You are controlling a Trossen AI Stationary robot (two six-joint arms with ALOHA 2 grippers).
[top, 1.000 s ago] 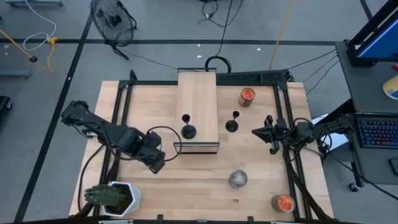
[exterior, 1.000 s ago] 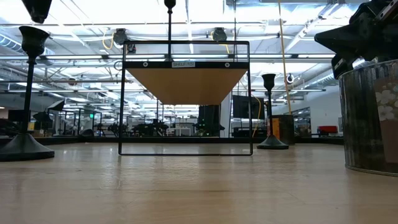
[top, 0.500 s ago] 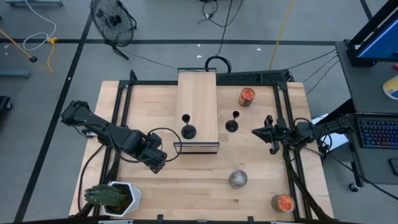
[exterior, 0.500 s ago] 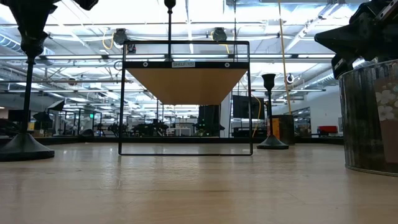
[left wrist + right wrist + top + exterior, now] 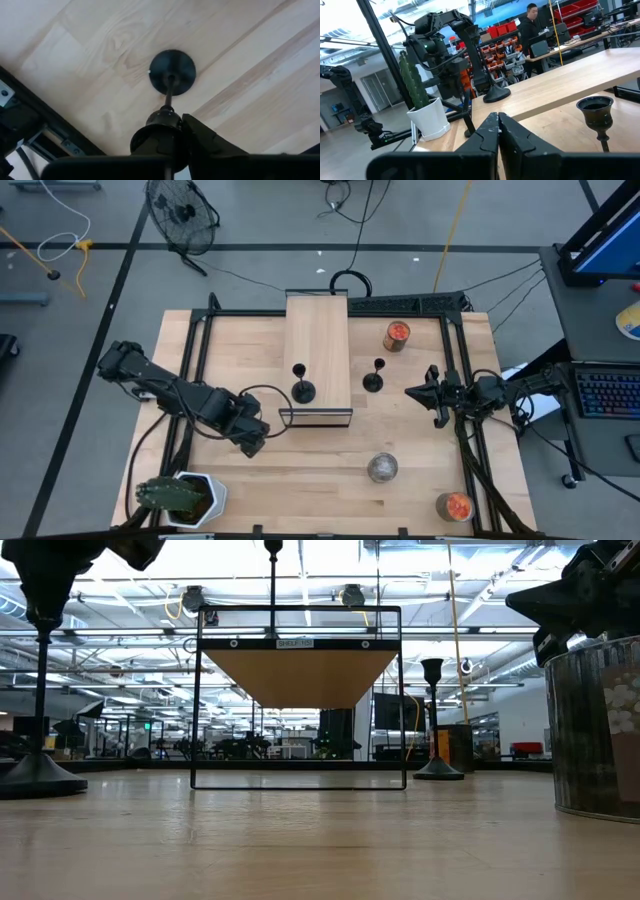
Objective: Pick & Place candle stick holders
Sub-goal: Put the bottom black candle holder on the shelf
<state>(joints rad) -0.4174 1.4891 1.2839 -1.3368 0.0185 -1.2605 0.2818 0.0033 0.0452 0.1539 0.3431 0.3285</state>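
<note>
One black candle stick holder (image 5: 38, 690) stands on its round base (image 5: 172, 72) at the table's left. My left gripper (image 5: 252, 440) is over its cup top, shut on it. A second holder (image 5: 303, 388) stands on top of the wooden shelf (image 5: 318, 330). A third holder (image 5: 374, 378) stands on the table just right of the shelf, and its cup shows in the right wrist view (image 5: 595, 107). My right gripper (image 5: 412, 391) is shut and empty to the right of that holder, above the table. I see no fourth holder. My left gripper holds the holder at its cup top (image 5: 159, 131), coming from above and pointing down. One finger (image 5: 205, 142) lies against the cup's side; the cup hides the other finger. The holder stands upright with its base on the table.
A round silvery jar (image 5: 382, 468) stands near the front right, with an orange-filled glass jar (image 5: 455, 506) beyond it at the corner. Another orange-filled jar (image 5: 397, 335) stands at the back right. A cactus in a white pot (image 5: 185, 495) stands at the front left. A person (image 5: 530, 20) is far behind.
My left gripper has come down onto the left holder's cup top, which was bare a second ago and is now covered. The holder stays upright with its base on the table.
</note>
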